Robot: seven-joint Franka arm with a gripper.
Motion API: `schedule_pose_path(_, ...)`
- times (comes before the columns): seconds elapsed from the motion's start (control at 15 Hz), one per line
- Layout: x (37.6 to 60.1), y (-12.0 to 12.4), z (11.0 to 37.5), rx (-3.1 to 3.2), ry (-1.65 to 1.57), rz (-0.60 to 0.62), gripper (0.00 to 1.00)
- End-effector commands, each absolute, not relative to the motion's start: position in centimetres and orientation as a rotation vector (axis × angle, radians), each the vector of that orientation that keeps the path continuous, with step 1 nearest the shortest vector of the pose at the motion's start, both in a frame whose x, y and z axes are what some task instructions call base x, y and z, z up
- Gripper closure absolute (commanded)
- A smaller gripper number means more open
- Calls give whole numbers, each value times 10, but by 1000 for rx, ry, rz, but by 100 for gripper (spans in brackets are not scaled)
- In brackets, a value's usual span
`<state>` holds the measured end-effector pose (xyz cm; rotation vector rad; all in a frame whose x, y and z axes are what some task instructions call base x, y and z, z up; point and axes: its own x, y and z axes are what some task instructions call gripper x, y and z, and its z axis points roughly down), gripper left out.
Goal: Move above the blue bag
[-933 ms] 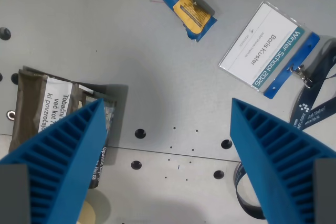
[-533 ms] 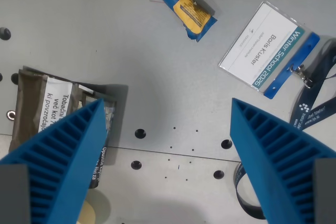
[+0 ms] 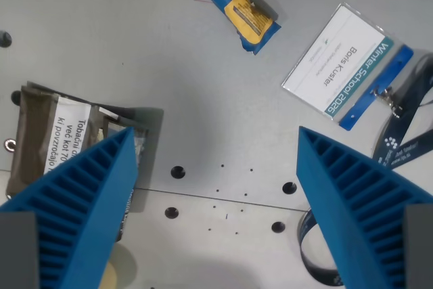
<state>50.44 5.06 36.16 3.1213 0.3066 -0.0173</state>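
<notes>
blue fingers: two ribbed blue plastic fingers rise from the lower corners of the wrist view, one at lower left, one at lower right
gripper: spread wide apart, nothing between the fingers but bare table
surface: grey metal table with small round holes and a thin seam running across the lower part of the frame
blue bag: crinkled blue and yellow foil bag at the top centre of the frame, lying slanted, its upper end cut off by the top edge; it sits well above the gap between the fingers
pouch: brown-grey tobacco pouch with a white printed warning label at middle left, partly hidden behind the left-hand finger
badge: clear plastic name badge with white card and teal strip at upper right, tilted, apart from the blue bag
clip: blue strap with a metal clip touching the badge's lower right edge
lanyard: dark blue printed lanyard running from the right edge down behind the right-hand finger, a loop showing at the bottom
pale object: a cream rounded shape at the bottom edge beside the left-hand finger, too little shown to tell what it is
</notes>
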Motion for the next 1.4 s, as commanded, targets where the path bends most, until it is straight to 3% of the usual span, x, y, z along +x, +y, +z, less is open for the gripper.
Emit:
schedule_pose_path(0.07, 507, 50, 354, 3093, 498, 46, 0)
schedule_pose_path(1.4, 530, 46, 262, 2814, 1311, 117, 0)
